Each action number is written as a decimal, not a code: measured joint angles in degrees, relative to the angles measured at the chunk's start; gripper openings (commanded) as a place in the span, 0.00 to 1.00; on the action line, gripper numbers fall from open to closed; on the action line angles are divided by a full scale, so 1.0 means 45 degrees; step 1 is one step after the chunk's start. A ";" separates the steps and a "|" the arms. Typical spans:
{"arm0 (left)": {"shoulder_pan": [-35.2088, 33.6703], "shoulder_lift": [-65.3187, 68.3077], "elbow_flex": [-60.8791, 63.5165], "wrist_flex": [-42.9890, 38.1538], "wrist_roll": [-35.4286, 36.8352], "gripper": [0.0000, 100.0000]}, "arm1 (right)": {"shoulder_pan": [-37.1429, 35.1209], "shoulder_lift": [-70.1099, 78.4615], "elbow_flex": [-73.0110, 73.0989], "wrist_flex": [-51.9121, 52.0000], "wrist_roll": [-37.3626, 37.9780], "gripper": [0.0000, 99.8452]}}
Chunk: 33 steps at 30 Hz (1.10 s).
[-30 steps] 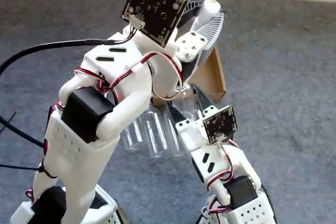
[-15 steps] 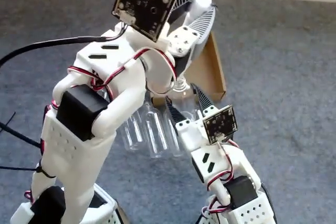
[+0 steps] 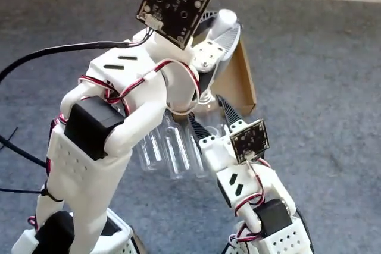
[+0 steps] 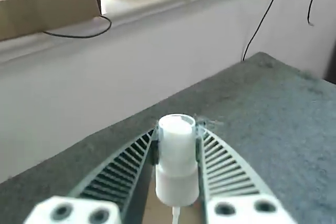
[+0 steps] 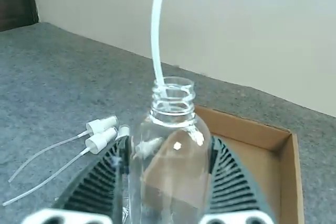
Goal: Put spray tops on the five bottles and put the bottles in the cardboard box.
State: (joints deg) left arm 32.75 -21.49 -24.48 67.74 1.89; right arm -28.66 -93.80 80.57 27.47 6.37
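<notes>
Upright, the clear bottle (image 5: 169,156) holds the tube (image 5: 157,24) of the white spray top (image 4: 177,166).

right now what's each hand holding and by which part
Left hand: white spray top, gripped around its cap. Right hand: clear bottle, gripped around its body below the neck.

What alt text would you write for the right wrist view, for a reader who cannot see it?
The right gripper holds a clear bottle upright, with a thin white tube dipping into its open neck from above. Behind lies an open cardboard box; loose spray tops lie on the grey carpet.
</notes>
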 measured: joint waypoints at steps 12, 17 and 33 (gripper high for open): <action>0.0020 0.0039 0.2520 -0.0215 0.0020 0.04 | -0.0020 -0.0020 -0.0449 0.0000 -0.0469 0.00; 0.0000 0.0039 0.4083 -0.1368 0.0000 0.05 | 0.0020 -0.0020 -0.0488 0.0000 -0.0860 0.00; -0.0117 -0.0860 0.6037 -0.1758 0.0391 0.10 | -0.0020 0.0000 -0.0488 0.0020 -0.0957 0.00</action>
State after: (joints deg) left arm 32.22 -25.36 2.68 59.82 3.65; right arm -28.75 -93.80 78.37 27.56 2.07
